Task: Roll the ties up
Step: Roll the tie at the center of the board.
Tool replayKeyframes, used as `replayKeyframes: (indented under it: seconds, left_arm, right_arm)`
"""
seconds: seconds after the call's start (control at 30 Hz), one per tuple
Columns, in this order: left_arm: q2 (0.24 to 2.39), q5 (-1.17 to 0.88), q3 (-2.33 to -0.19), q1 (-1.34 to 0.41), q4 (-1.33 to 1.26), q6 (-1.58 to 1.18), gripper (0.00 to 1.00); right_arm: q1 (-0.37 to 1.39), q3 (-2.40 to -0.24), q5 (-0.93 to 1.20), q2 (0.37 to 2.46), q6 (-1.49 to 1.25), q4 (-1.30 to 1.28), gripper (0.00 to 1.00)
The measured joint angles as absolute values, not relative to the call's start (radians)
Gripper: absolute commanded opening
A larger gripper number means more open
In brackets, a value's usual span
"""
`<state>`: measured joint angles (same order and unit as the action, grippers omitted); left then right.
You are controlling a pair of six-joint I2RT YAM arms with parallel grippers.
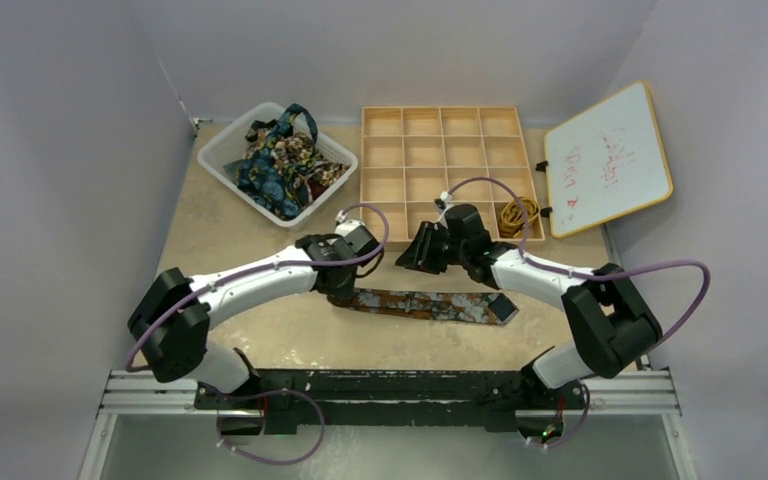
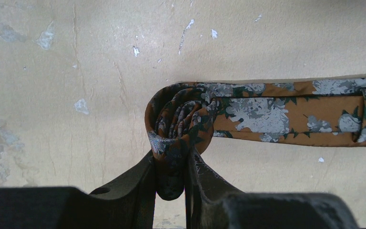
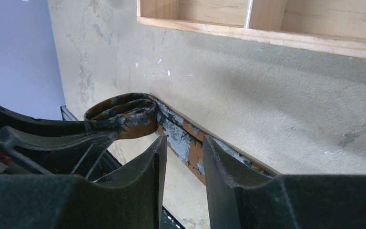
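Note:
A dark brown tie with orange and grey blotches (image 1: 430,304) lies flat across the table in front of the arms. Its left end is wound into a small coil (image 2: 181,117). My left gripper (image 2: 170,155) is shut on that coil and holds it on edge at the tie's left end (image 1: 345,288). My right gripper (image 1: 412,255) is open and empty, hovering just behind the flat strip. In the right wrist view its fingers (image 3: 185,139) frame the strip (image 3: 186,143), with the coil (image 3: 124,114) to their left. More ties (image 1: 282,160) are heaped in a white basket (image 1: 222,150).
A wooden compartment tray (image 1: 445,125) stands at the back centre, and its near edge shows in the right wrist view (image 3: 267,38). A rolled gold-yellow tie (image 1: 517,214) sits in its near right compartment. A whiteboard (image 1: 608,160) leans at the back right. Grey walls close in both sides.

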<state>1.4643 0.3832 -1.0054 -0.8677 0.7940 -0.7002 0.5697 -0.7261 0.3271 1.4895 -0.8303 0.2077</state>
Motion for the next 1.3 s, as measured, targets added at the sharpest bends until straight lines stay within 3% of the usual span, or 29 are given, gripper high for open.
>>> replayKeyframes:
  seconds: [0.27,0.67,1.07,1.3]
  left_arm:
    - [1.599,0.461,-1.107,-0.977,0.859,-0.771,0.47]
    - [1.652,0.345,-1.140,-1.016,0.761,-0.765,0.69]
    - [1.624,0.199,-1.060,-0.989,0.595,-0.767,0.76]
    - [1.379,0.139,-1.016,-0.942,0.511,-0.759,0.79]
  right_arm:
    - [0.565,-0.719,0.322,1.467,-0.830,0.192,0.40]
    - [0.562,-0.694,0.323,1.456,-0.830,0.184,0.41]
    - [0.560,-0.685,0.332,1.449,-0.809,0.193,0.55]
    - [0.562,-0.683,0.350,1.402,-0.686,0.246,0.63]
